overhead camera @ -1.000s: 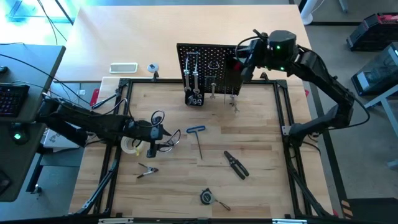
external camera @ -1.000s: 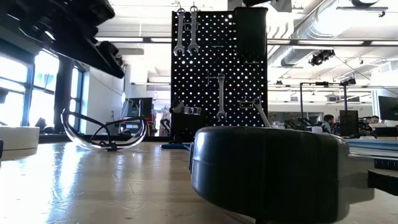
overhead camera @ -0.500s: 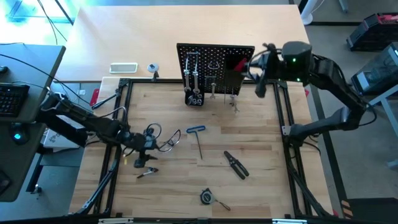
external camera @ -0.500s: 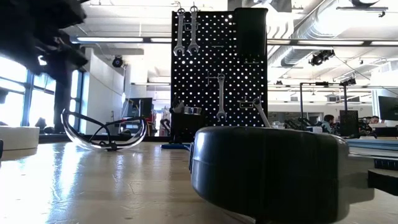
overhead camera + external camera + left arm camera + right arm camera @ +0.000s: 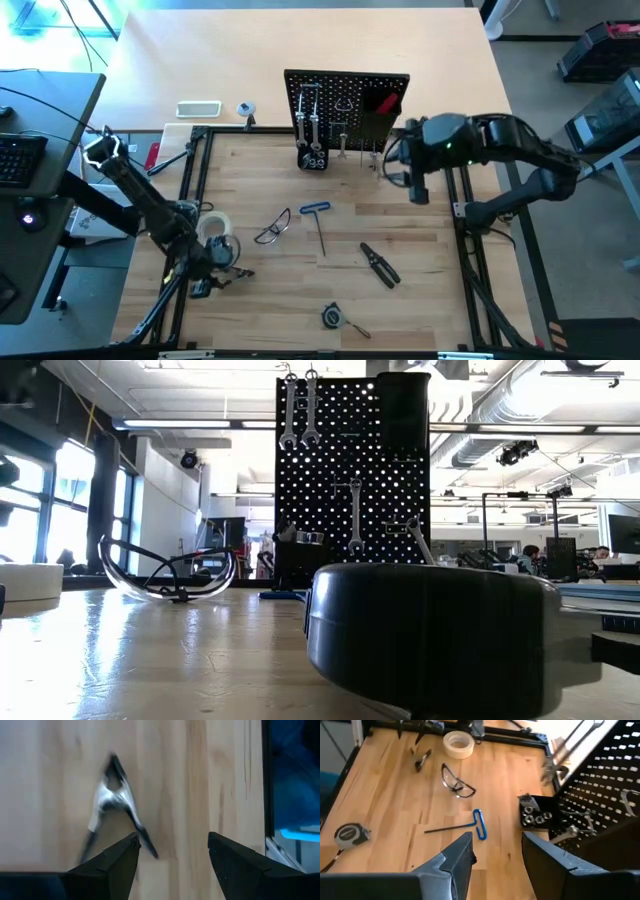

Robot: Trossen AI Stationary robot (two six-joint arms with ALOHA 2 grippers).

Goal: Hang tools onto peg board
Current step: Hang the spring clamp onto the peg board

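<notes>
From above, the left gripper (image 5: 205,283) hangs beside a small spring clamp (image 5: 232,272), with the tape roll (image 5: 212,226) just beyond; the right gripper (image 5: 416,188) hovers near the peg board (image 5: 345,85). At table height, clear glasses (image 5: 168,574) lie before the board. Left wrist: jaws open, empty, clamp (image 5: 114,805) ahead of them. Right wrist: jaws open, blue-handled hex key (image 5: 476,824) ahead
</notes>
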